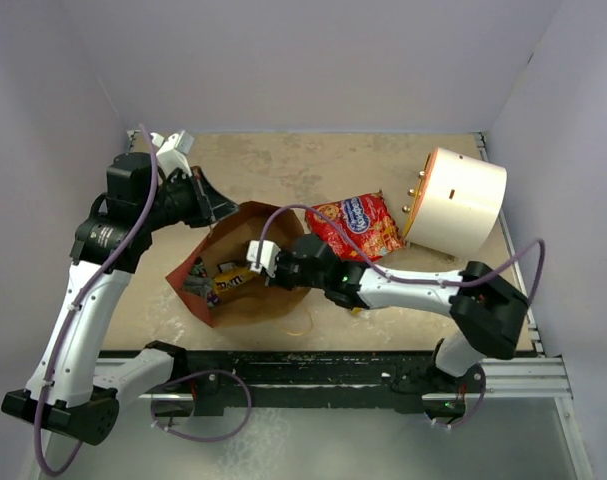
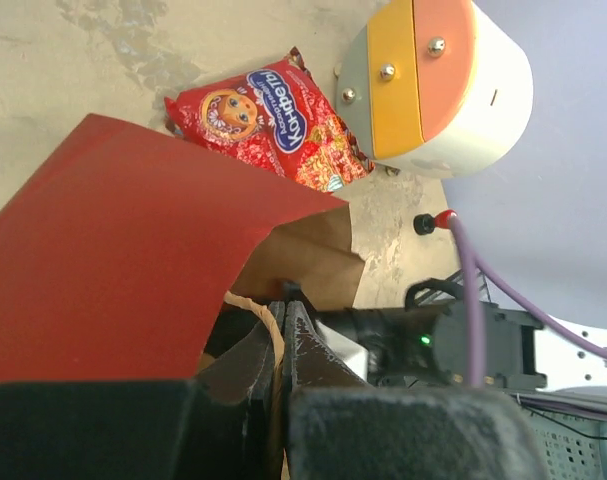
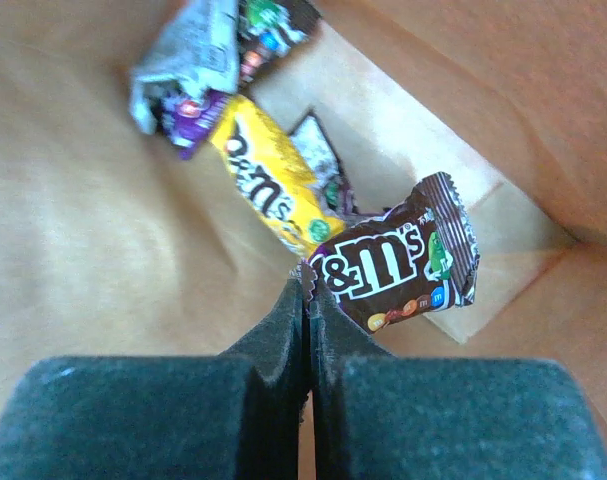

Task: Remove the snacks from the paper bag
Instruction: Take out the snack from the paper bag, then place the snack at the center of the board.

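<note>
R fingers (image 3: 305, 295) together, nipping only the crimped corner of the brown packet (image 3: 398, 265) inside the paper bag (image 3: 73, 260); yellow packet (image 3: 268, 185) just beyond the tips. Grip looks thin, so lift slow & straight out thru the mouth. L fingers (image 2: 285, 325) clamped on bag handle (image 2: 251, 300); hold it steady.

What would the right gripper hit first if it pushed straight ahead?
The right gripper, shut on the brown packet, would probably meet the yellow packet first, then the paper bag; depth is unclear.
</note>
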You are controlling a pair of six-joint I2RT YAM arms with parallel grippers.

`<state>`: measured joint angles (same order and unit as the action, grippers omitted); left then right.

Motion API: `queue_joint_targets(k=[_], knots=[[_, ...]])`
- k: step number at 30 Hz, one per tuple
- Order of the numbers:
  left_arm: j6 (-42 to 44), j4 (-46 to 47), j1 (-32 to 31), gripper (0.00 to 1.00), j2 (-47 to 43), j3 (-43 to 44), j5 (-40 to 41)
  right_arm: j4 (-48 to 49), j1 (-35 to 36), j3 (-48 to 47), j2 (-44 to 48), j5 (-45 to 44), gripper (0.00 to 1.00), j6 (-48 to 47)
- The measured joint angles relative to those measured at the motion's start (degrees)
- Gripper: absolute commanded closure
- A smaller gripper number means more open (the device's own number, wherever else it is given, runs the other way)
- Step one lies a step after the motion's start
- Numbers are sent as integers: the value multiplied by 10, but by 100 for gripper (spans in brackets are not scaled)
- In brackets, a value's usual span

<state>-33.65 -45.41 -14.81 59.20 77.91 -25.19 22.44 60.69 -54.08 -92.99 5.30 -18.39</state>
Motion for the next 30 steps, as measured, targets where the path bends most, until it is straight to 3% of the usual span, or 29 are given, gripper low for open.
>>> queue_joint_targets(k=[8,13,24,30], knots=[[4,30,0,100,23,2,1,-57,0,37,126,63,100,4],[19,2,0,100,46,46,55,-107,0,33,211,61,100,2],[124,-108,0,100,49,174,228,-149,-5,6,350,-75,100,-68],[185,-128,0,100,49,200,260,-162,-53,32,385,-92,100,-50]])
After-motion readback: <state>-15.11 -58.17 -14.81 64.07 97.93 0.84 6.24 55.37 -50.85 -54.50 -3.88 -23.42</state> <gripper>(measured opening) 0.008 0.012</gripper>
